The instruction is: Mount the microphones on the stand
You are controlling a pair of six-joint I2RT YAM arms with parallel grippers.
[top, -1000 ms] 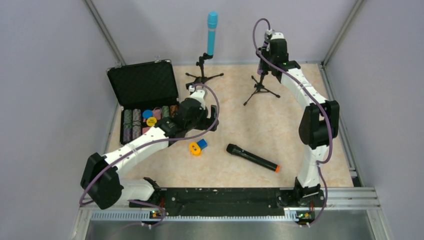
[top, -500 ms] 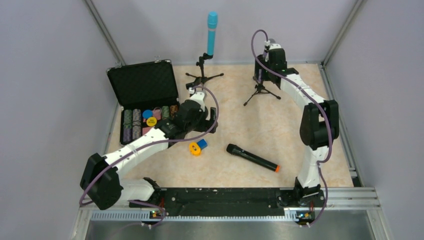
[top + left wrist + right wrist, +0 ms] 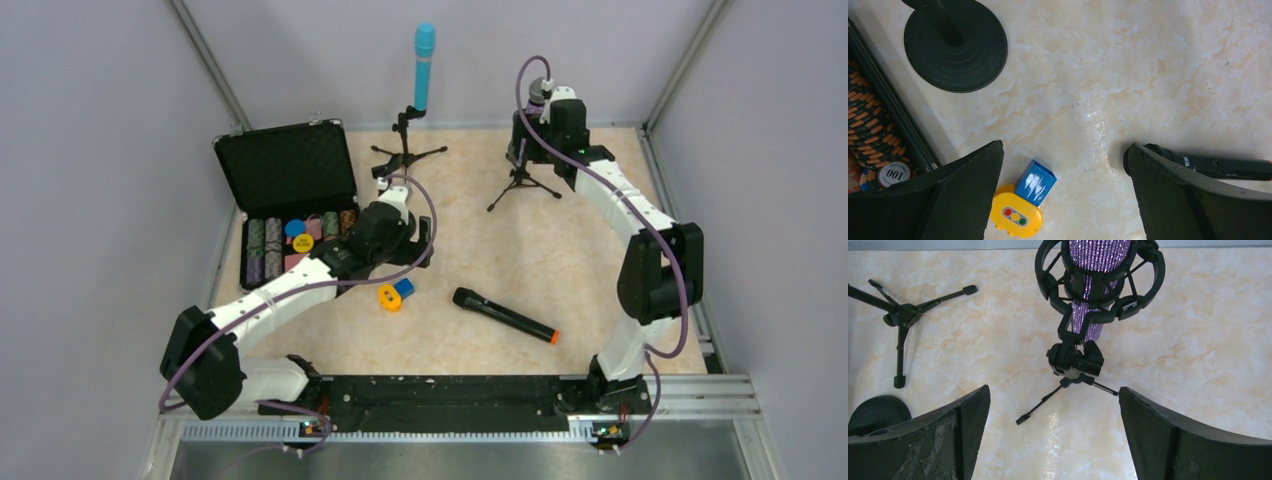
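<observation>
the light-blue microphone [image 3: 424, 62] stands upright in the clip of a tripod stand [image 3: 405, 150] at the back of the counter [image 3: 570, 270]. the black microphone [image 3: 503, 315] with the orange end lies flat near the middle of the counter, held by nothing. a small orange-and-blue toy [image 3: 394, 294] lies near its head end. an open case [image 3: 285, 170] of poker chips sits along the left side.

from overhead, the third microphone is mostly hidden behind the right arm. the right wrist camera shows it plainly: the glittery purple microphone [image 3: 1095, 255] sits inside the ring cradle of a second tripod stand [image 3: 1075, 362]. the right claw [image 3: 1053, 390] is in front of it, fingers spread well apart and touching nothing.

the left claw [image 3: 1064, 147] is likewise wide apart and empty, hanging over the counter between the toy and the head of the black microphone. its camera picks up a round black stand base [image 3: 955, 47] near the case, which the left arm covers in the overhead view. the right wrist camera catches only an edge of that base, low on its left side.
</observation>
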